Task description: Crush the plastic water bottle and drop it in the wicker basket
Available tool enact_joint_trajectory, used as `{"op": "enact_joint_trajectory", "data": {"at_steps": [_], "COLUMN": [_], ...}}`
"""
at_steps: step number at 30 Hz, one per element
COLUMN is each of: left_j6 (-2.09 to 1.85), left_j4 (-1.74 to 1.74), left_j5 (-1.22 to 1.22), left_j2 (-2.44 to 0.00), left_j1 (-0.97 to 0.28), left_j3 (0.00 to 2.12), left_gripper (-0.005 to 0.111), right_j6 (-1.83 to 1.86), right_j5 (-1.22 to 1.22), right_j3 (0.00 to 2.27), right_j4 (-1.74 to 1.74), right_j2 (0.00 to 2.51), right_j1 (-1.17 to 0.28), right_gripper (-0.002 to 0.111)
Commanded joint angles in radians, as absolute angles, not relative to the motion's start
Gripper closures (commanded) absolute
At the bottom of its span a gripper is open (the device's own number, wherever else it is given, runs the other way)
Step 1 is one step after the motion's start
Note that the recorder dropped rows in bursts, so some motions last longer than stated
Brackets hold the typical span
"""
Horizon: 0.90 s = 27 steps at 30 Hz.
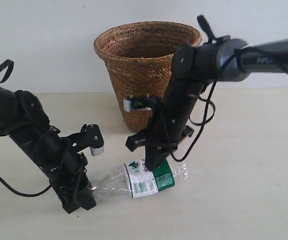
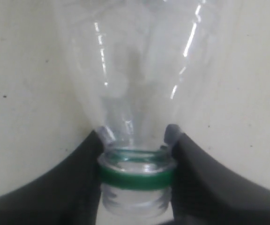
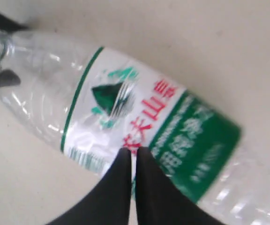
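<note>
So the small clear plastic water bottle (image 1: 145,182) with the green-and-white label lies sideways on the table (image 1: 244,200) in front of the brown woven wicker basket (image 1: 134,85), its neck clamped in the left gripper (image 2: 136,140) and the right gripper (image 1: 151,165), tips pinched together, moving just above its label.

A pale cream tabletop (image 1: 254,200) meets a plain, perhaps off-white wall (image 1: 44,40) behind.

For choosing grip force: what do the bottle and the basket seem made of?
The plastic water bottle: thin, clear, glossy plastic; the table shows through and highlights glint. The wicker basket: probably woven plant fibre, matt brown; braided rows show.
</note>
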<state>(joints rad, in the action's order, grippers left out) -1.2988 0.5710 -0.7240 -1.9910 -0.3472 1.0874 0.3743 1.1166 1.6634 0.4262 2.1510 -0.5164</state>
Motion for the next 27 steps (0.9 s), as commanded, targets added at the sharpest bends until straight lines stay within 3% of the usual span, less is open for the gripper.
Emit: {"op": "enact_joint_trajectory", "data": {"at_steps": [1,6,27], "left_j6": [-1.299,-1.299,-1.299], "left_j4": [0.561,0.561,0.565], "left_j5": [-0.756,-0.762,-0.720], "left_j2": [-1.973,-1.973,-1.973], "left_j1": [-0.350,-0.350,-0.350], "left_j3": [1.080,1.080,1.080], "left_gripper": [0.102,0.102,0.102], "right_j6": [0.327,0.343,0.420], "right_j5": [1.081,1.081,1.022], "right_j3": [1.675,1.675,1.675], "right_j4": [0.400,0.440,0.723], "right_j2": [2.017,1.976,2.293], "right_j1": [-0.509,-0.521,-0.518], "right_gripper": [0.108,0.108,0.108]}}
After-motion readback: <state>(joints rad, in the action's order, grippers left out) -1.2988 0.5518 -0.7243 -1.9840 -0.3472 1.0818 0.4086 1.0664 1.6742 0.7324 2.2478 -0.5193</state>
